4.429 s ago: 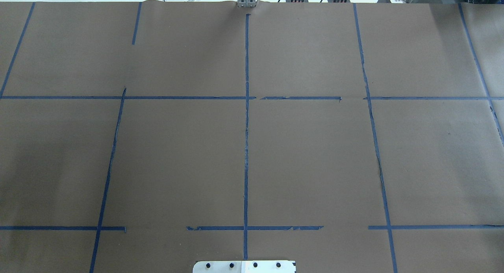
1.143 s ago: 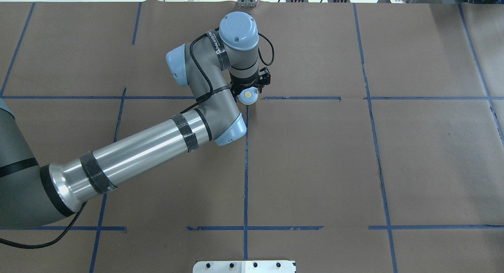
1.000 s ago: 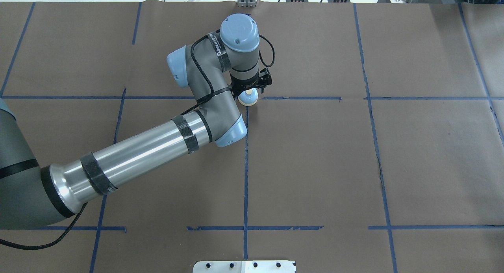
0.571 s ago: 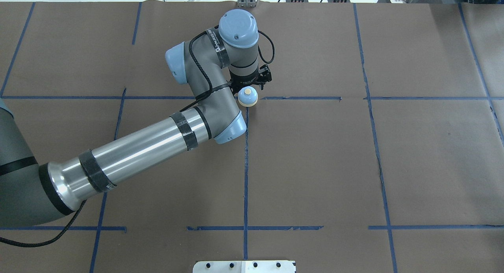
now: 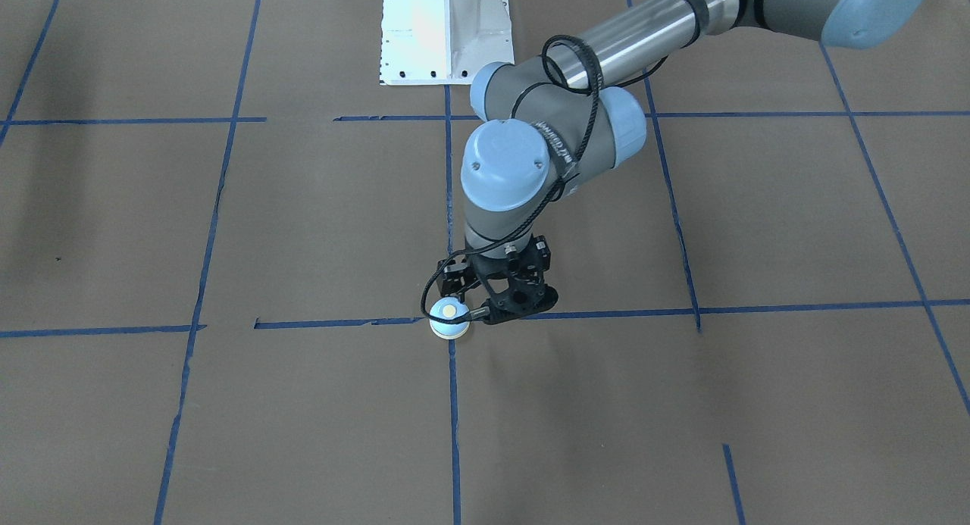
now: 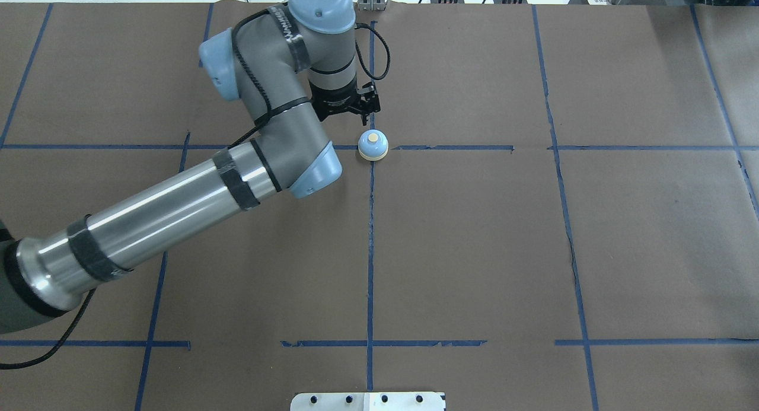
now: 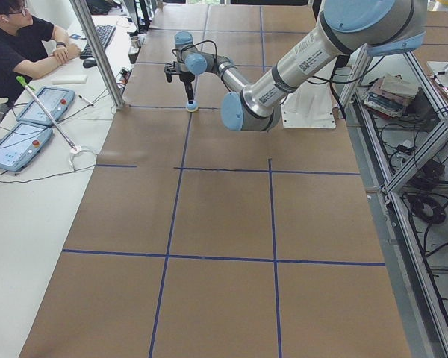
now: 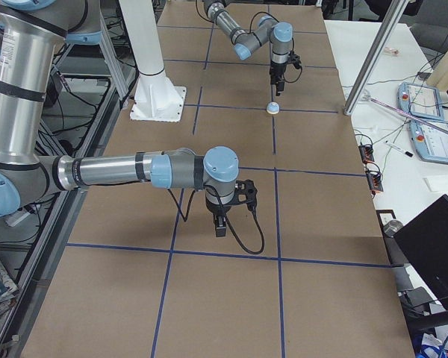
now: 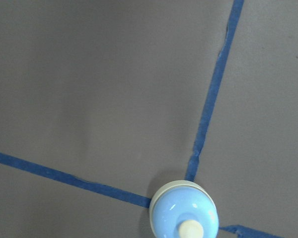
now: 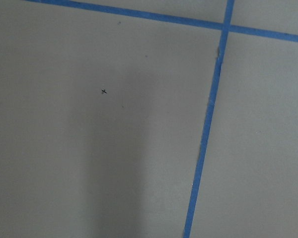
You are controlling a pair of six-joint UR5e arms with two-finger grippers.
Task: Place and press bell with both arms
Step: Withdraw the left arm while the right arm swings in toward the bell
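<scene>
The bell, with a light-blue dome and cream button, stands upright on the brown paper where two blue tape lines cross. It also shows in the front view, both side views and the left wrist view. My left gripper hangs just beyond the bell, apart from it, open and empty; the front view shows it beside the bell. My right gripper shows only in the right side view, low over the paper far from the bell; it is empty, but I cannot tell whether it is open or closed.
The white pedestal base stands at the robot's edge of the table. An operator sits at a side desk with teach pendants. A metal post rises at the table's far edge.
The left arm came in holding the bell, set it on the tape crossing and let go. It has since lifted and drawn back to the left, away from the bell.
</scene>
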